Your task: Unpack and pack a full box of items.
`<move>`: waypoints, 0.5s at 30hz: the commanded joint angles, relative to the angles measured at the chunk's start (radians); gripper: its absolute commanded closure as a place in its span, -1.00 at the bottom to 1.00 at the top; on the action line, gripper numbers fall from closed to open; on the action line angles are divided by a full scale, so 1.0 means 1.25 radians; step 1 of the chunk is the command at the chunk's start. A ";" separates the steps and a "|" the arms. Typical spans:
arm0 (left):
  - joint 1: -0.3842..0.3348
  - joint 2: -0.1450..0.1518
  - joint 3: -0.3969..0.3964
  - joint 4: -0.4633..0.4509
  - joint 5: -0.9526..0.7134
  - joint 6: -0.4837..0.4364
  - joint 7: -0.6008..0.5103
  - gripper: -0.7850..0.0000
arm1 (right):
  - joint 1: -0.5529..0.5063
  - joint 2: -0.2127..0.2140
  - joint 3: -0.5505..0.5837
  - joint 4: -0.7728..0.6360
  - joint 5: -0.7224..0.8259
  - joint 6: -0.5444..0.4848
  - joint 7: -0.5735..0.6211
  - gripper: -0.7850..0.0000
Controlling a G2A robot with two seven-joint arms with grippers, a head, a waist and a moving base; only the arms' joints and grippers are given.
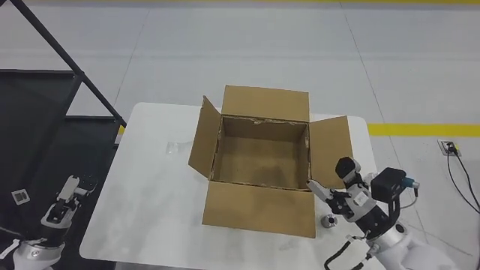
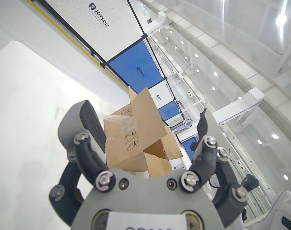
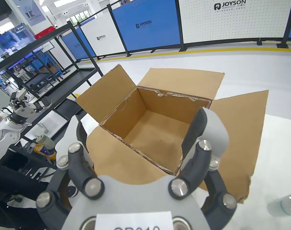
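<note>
The cardboard box [image 1: 262,129] stands in the middle of the white counter [image 1: 150,195] with its four flaps opened outward and its cardboard floor fully exposed. Judging from this, the unpacking half of the task is complete and packing has not yet begun. The right gripper [image 3: 141,123] is released, fingers spread with nothing between them. It hangs just outside the nearest corner of the box, and the opening lies directly ahead of it and slightly below, a stance that suits a reach over the rim. A clear water bottle [image 3: 283,204] rests on the counter close beside this gripper, apart from the nearest flap. It is probably the first item to go back in. The left gripper [image 2: 145,111] is likewise released and empty, held beyond the counter's edge with the box well ahead of it. It points upward, presumably parked there to leave the working space to the other arm.
</note>
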 commanded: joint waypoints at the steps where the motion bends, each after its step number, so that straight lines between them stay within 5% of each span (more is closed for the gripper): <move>1: -0.002 0.001 0.004 0.000 -0.005 0.000 0.004 -1.00 | 0.000 0.000 -0.003 0.001 0.002 0.000 0.002 -1.00; 15: 0.010 0.012 0.049 -0.022 0.011 -0.032 -0.044 -1.00 | 0.385 -0.026 -0.329 0.293 0.120 0.051 0.234 -1.00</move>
